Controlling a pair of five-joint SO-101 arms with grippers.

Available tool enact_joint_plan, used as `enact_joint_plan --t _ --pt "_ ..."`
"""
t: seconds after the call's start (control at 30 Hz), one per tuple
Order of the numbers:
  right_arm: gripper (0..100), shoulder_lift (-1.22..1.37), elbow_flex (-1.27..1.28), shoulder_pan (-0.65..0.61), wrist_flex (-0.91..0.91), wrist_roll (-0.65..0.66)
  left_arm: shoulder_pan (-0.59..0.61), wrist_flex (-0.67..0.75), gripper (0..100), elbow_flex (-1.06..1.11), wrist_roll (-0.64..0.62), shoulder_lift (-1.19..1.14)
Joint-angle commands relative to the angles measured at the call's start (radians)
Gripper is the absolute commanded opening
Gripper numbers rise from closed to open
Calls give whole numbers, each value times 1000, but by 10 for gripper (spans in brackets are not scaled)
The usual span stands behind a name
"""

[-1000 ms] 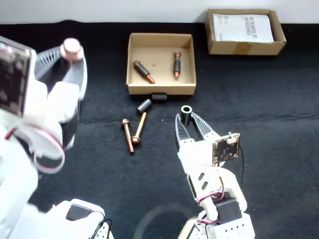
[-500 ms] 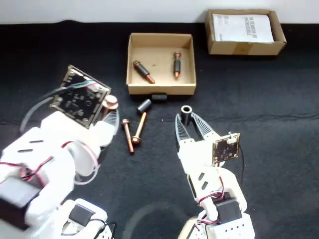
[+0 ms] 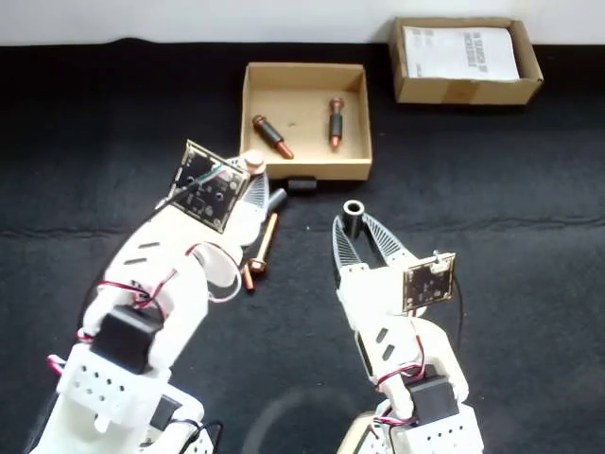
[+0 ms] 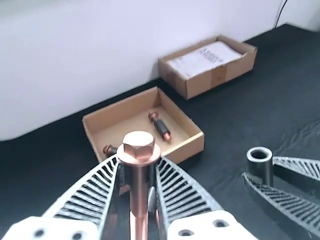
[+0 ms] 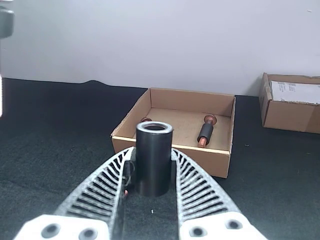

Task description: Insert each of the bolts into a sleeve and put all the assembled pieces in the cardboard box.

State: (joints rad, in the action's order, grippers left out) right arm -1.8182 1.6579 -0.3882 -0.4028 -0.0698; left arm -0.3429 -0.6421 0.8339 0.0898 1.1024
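Step in hand: mating a third pair. On your black surface (image 3: 510,246), the cardboard box (image 3: 331,170) already holds two assembled pieces (image 3: 272,136).

Your left gripper (image 4: 137,160) has its fingers pinching a copper bolt (image 4: 138,147) by the shank, head outermost, near the box's front wall. Your right gripper (image 5: 154,152) pinches an upright sleeve (image 5: 154,165), bore open. Bolt and sleeve are apart.

Judgement: next, bring the shank tip in line with the bore, then insert.

Two loose bolts (image 3: 264,244) and two loose sleeves (image 3: 275,200) remain.
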Motion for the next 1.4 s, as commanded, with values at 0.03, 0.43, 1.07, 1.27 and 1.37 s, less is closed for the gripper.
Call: enact_joint_plan --t 0.03,0.43,1.07,1.27,1.37 --pt "7 1 143 -8 21 -6 -96 147 9 41 5 19" --pt "7 1 143 -8 21 -6 -282 275 9 -79 3 -157" --pt "7 1 143 -2 21 -8 -283 147 9 -424 -261 -507" --pt "7 1 143 -2 21 -8 -282 137 9 -423 -364 -510" --pt "7 1 143 -2 21 -8 -282 137 9 -421 -367 -512"
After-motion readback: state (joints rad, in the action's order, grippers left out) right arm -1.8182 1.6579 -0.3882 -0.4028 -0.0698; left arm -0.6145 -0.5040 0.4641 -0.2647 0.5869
